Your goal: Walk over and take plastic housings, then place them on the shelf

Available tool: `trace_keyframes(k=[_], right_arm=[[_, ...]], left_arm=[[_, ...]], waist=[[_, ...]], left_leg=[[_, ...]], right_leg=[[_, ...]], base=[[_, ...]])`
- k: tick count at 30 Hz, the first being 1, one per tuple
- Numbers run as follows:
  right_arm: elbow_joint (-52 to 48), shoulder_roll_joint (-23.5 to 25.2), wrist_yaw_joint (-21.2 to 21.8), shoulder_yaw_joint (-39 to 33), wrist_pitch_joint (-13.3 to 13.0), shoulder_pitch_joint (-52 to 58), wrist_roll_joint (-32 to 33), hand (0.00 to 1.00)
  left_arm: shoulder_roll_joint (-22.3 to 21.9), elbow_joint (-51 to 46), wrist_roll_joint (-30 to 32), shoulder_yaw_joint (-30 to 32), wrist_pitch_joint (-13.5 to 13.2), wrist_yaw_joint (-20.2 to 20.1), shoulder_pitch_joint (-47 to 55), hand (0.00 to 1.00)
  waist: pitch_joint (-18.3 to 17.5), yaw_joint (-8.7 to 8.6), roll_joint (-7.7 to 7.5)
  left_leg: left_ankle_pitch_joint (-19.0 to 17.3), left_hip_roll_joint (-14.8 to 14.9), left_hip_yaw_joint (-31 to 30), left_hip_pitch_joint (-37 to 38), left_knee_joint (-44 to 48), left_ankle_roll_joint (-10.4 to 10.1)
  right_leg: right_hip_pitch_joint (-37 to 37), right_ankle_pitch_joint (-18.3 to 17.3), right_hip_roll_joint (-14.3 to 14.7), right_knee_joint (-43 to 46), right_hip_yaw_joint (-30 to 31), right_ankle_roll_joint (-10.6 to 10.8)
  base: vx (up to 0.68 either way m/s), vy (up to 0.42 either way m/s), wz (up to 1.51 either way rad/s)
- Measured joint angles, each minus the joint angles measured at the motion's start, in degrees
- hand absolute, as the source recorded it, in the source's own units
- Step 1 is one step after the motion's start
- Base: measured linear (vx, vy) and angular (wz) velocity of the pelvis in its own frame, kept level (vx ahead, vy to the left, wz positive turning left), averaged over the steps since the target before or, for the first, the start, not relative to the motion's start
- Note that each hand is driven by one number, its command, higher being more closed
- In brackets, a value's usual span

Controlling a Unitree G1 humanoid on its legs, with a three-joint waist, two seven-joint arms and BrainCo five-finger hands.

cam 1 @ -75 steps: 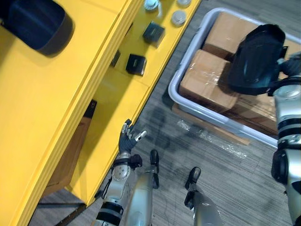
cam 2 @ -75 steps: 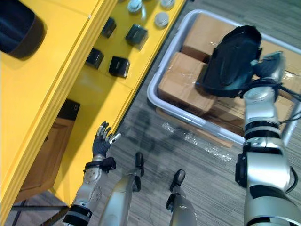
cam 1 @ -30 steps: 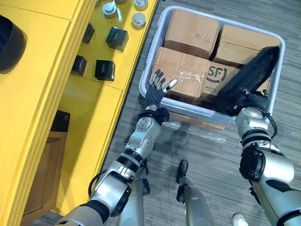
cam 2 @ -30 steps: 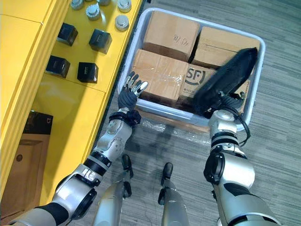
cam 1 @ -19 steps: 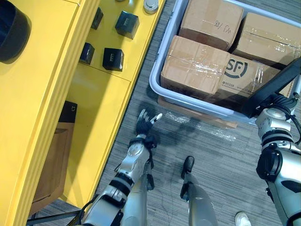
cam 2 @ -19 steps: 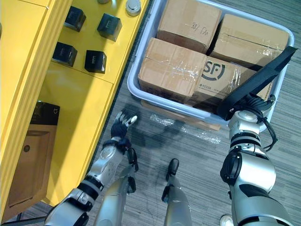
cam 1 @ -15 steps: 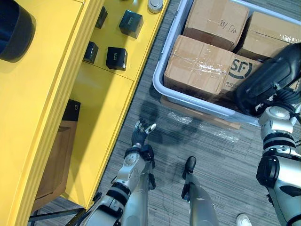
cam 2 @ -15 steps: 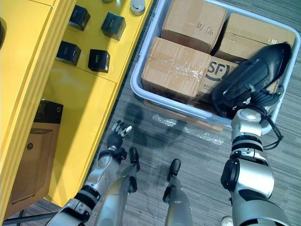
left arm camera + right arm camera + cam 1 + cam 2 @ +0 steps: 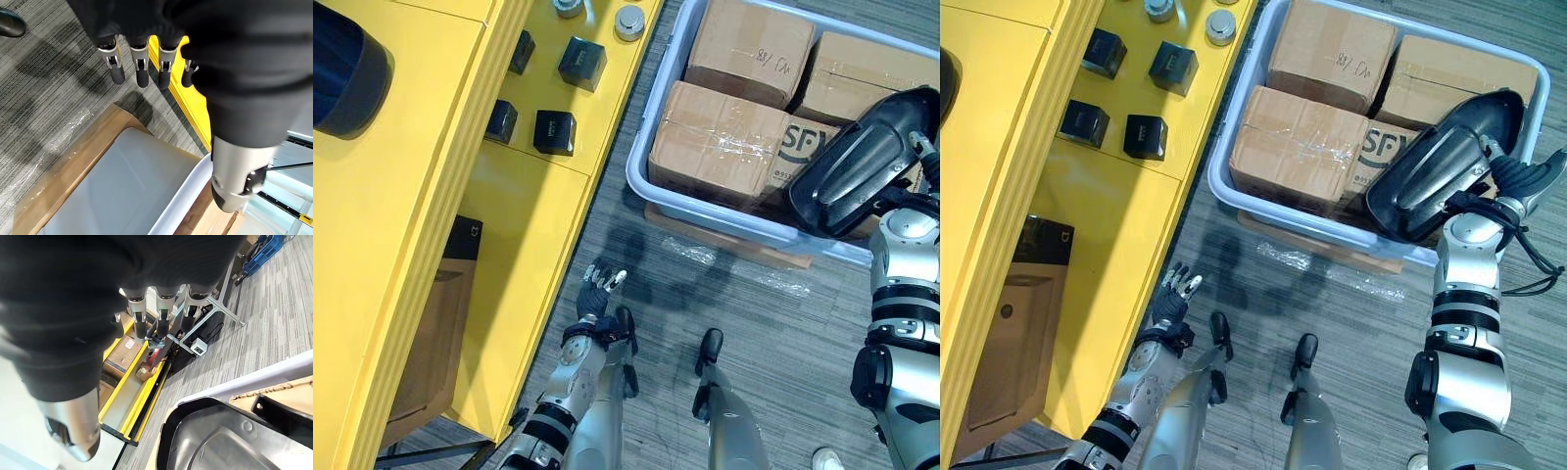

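Black curved plastic housing (image 9: 1430, 181) lies beside straight-fingered right robot hand (image 9: 1518, 182) on grey box-filled tub (image 9: 1283, 221), one o'clock. Left robot hand (image 9: 1173, 304) spread.

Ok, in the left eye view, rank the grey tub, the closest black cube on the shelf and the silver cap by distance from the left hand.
1. The grey tub: near corner, just ahead of the left hand.
2. The black cube: on the yellow shelf, ahead and to the left.
3. The silver cap: at the shelf's far end.
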Motion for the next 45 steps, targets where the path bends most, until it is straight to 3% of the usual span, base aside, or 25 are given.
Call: trace_keyframes(k=[4,11,19,23,30,31,37,45], right_arm=[[0.15,0.64,-0.78,-1.18,0.0,0.07,0.79,0.0],[11.13,1.14,-0.53,-3.37,1.52,-0.75,5.4,0.0],[23.9,0.43,3.07,-3.3,2.83,-7.33,9.73,0.0],[30.58,-4.96,5.01,-1.96,3.13,-10.69,9.88,0.0],[39.75,-15.24,8.13,6.5,4.35,-18.94,11.67,0.0],[40.12,-15.9,8.4,6.87,4.49,-19.07,11.91,1.0],[44.53,-20.56,10.32,9.16,6.85,-20.91,13.03,1.0],[46.78,-20.21,17.24,7.46,8.76,-20.76,16.25,1.0]], left_arm=[[-0.12,0.02,-0.36,-0.03,0.0,0.25,0.17,0.0],[-0.91,0.23,-0.52,0.14,0.0,0.44,0.23,0.0],[-1.41,0.21,-1.89,0.38,0.0,0.46,1.62,0.0],[-1.41,0.13,-2.43,0.31,0.0,0.4,2.4,0.0],[-1.98,-1.93,-2.58,-0.11,0.03,-0.78,3.92,0.0],[-2.12,-1.98,-2.58,-0.11,0.05,-0.93,3.93,0.0],[-2.32,-2.5,-2.72,0.11,0.79,-1.88,4.03,0.0],[-3.59,-6.37,-3.04,0.72,2.34,-2.24,5.99,0.0]], waist=[[0.0,0.08,0.01],[-0.26,0.98,0.46],[-0.26,1.69,1.19],[-0.11,2.78,1.71],[0.38,3.83,4.52],[0.43,4.11,4.65],[0.46,4.7,4.75],[0.46,4.32,4.85]], left_leg=[[0.01,-0.03,0.08,-0.05,-0.06,0.01],[0.12,-0.41,-0.23,-0.61,-0.16,0.16],[0.4,-0.76,-1.96,-2.3,0.21,0.54],[0.45,-0.92,-3.09,-3.9,0.81,0.64],[1.15,-1.5,-4.06,-7.3,0.75,1.55],[1.15,-1.53,-4.05,-7.31,0.73,1.55],[1.15,-1.63,-4.01,-7.73,0.59,1.54],[1.07,-1.13,-3.9,-6.54,0.63,1.43]], right_leg=[[-0.11,0.03,-0.01,-0.03,0.1,-0.04],[-0.52,0.03,-0.04,-0.04,-0.02,-0.04],[-0.96,0.13,-0.17,-0.04,-1.6,-0.07],[-1.6,0.15,-0.35,-0.05,-2.76,-0.05],[-3.93,1.08,-0.59,-1.06,-4.03,0.18],[-3.94,1.09,-0.61,-1.08,-4.03,0.19],[-4.03,1.34,-0.58,-1.95,-4.13,0.26],[-2.92,1.44,-0.14,-1.93,-4.1,0.13]], base=[[0.0,-0.002,-0.01],[0.0,0.0,0.01],[0.01,-0.004,0.12],[0.01,-0.005,0.13],[0.01,-0.002,0.07],[0.03,-0.003,0.03],[0.03,-0.008,0.0],[0.02,-0.011,-0.02]])
